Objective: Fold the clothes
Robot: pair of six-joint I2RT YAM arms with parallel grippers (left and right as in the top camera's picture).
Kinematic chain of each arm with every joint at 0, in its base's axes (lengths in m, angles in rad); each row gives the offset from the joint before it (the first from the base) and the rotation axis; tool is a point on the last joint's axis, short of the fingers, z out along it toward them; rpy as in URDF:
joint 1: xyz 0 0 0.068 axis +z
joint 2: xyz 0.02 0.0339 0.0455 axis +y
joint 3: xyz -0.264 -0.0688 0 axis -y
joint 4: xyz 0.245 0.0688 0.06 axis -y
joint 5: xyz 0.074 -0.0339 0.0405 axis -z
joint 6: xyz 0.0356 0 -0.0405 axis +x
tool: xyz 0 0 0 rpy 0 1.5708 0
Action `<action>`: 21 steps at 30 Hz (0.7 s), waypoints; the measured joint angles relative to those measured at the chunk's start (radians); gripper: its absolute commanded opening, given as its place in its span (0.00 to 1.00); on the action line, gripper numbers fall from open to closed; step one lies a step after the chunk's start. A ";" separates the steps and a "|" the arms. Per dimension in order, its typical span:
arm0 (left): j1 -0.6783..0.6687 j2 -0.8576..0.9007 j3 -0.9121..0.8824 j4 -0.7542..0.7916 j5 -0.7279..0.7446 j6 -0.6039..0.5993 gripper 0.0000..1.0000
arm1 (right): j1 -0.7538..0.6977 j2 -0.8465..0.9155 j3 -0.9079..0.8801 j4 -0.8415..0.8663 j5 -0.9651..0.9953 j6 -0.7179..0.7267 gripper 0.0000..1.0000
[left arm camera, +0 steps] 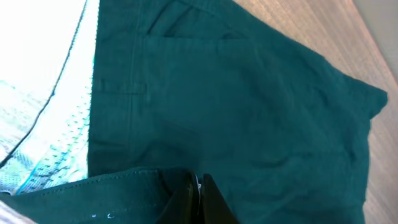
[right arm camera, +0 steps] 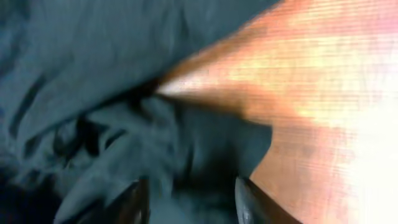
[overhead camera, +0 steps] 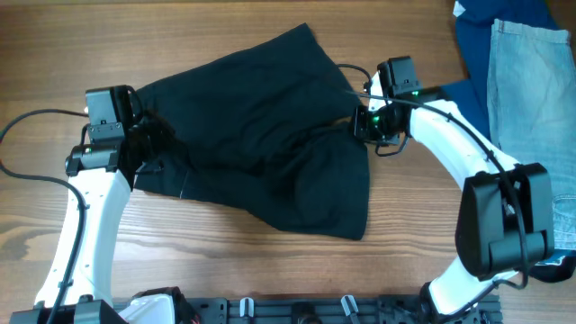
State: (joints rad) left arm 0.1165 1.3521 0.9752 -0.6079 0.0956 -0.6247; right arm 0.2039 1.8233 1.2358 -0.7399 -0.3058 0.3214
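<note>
The black garment (overhead camera: 261, 135) lies spread and rumpled across the middle of the wooden table, one part bunched toward the front right. My left gripper (overhead camera: 148, 144) is at its left edge, and in the left wrist view its jaws (left arm camera: 199, 190) are shut on a fold of the dark fabric (left arm camera: 249, 93). My right gripper (overhead camera: 360, 121) is at the garment's right edge. In the right wrist view its fingers (right arm camera: 189, 199) are spread wide over bunched fabric (right arm camera: 124, 124), with cloth between them.
Light-blue denim jeans (overhead camera: 531, 81) and a dark blue cloth (overhead camera: 477, 40) lie at the back right of the table (overhead camera: 225, 261). A black rail with clamps (overhead camera: 297, 310) runs along the front edge.
</note>
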 measured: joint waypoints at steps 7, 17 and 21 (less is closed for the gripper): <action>0.000 0.000 0.000 -0.043 0.000 0.000 0.04 | 0.003 -0.214 0.005 -0.336 0.005 0.060 0.91; 0.000 0.000 0.000 -0.063 0.000 0.000 0.04 | 0.237 -0.258 -0.216 -0.340 0.064 0.344 0.72; 0.000 0.000 0.000 -0.062 0.000 0.000 0.04 | 0.305 -0.258 -0.350 -0.287 0.072 0.455 0.68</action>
State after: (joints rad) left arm 0.1165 1.3521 0.9752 -0.6697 0.0956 -0.6247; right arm 0.5091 1.5650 0.8860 -1.0267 -0.2340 0.7769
